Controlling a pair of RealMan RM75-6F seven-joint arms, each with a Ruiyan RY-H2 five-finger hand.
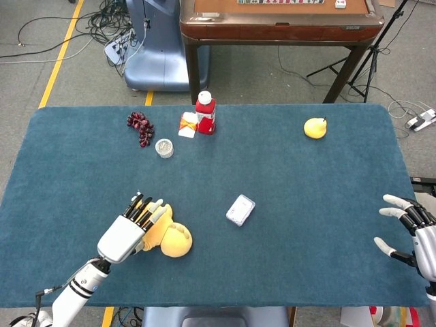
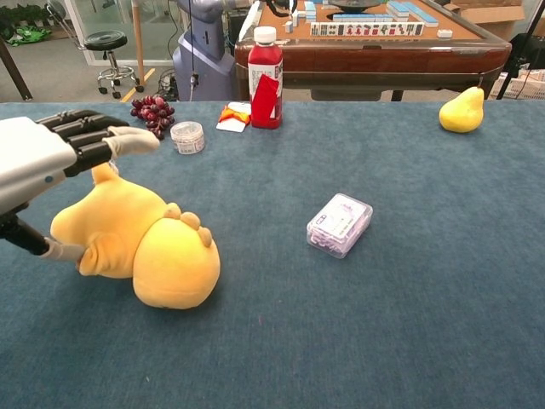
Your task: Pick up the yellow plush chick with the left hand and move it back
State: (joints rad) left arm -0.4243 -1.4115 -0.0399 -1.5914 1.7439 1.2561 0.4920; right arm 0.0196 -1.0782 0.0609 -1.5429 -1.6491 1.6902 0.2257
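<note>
Hovering over the plush chick point(image 1: 167, 236), the left hand point(image 1: 129, 231) has its fingers spread and should wrap the body firmly before lifting off the tabletop point(image 1: 286, 177).

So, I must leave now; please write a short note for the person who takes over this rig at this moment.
Left robot hand: over the yellow plush chick, fingers extended across its body, thumb under its side in the chest view; a firm grip is not visible.
Right robot hand: open, empty, at the table's right edge.
Chick: lying on the near-left table, not lifted.
Done: reach.
Left: close, lift, move it back.
</note>
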